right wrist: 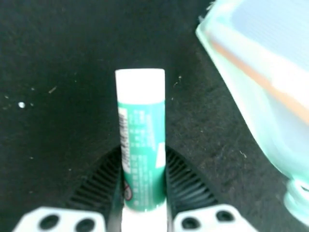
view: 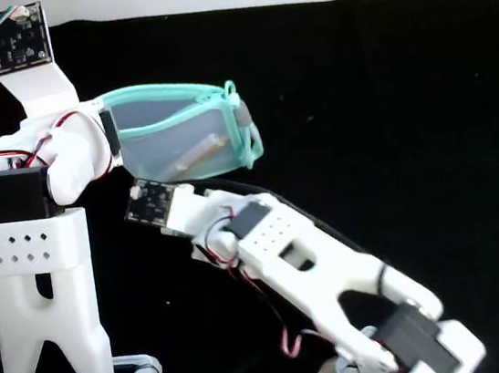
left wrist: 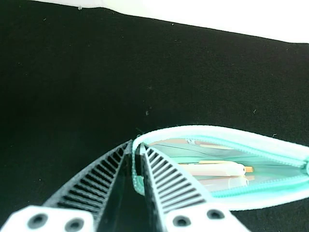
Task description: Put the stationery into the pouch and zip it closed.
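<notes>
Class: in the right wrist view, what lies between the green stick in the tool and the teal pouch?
Nothing. The right wrist view shows only bare black surface between the green stick and the pouch.

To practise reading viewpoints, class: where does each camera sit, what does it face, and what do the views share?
High view: fixed above, looks down on the black table; left arm holding the pouch, right arm.
Left wrist view: on that wrist, along the left tool, shut on the pouch's rim.
Right wrist view: on that wrist, along the right tool, holding a glue stick.
Shared by all: the pouch.
</notes>
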Controlling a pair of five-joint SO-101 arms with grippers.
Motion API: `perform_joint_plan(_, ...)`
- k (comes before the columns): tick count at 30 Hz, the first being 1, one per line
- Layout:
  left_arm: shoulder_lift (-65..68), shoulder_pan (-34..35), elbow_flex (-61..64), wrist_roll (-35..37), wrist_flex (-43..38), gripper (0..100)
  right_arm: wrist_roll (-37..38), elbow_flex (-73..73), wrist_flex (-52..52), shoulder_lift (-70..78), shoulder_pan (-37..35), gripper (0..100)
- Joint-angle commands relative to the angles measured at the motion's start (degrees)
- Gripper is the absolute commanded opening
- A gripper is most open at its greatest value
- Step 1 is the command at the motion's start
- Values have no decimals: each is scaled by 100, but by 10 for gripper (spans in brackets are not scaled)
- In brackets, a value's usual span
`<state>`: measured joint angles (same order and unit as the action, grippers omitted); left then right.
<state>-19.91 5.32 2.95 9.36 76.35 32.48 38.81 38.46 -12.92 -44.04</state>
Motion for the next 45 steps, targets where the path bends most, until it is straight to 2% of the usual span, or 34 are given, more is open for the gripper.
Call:
perform_joint_plan(1,57,-75,215,-35,53,7,-308,189,-31,-804,-4,5)
perform_joint_plan(8,57,-92,215,-35,53,7,-985,295,-22,-1473,347,5)
perform_joint_plan(18,57,-92,215,-35,53,7,-1688,259,374,-2396,365,5)
perform_joint_plan(31,57,-92,224,-35,53,7,-2163,233,1156,-3767,374,5)
perform_joint_plan(36,57,-92,224,-35,53,7,-2462,-549,1226,-3705,629,5)
perform_joint_plan(45,57,-92,224,-35,53,7,-2488,-2404,2053,-3187,664,5)
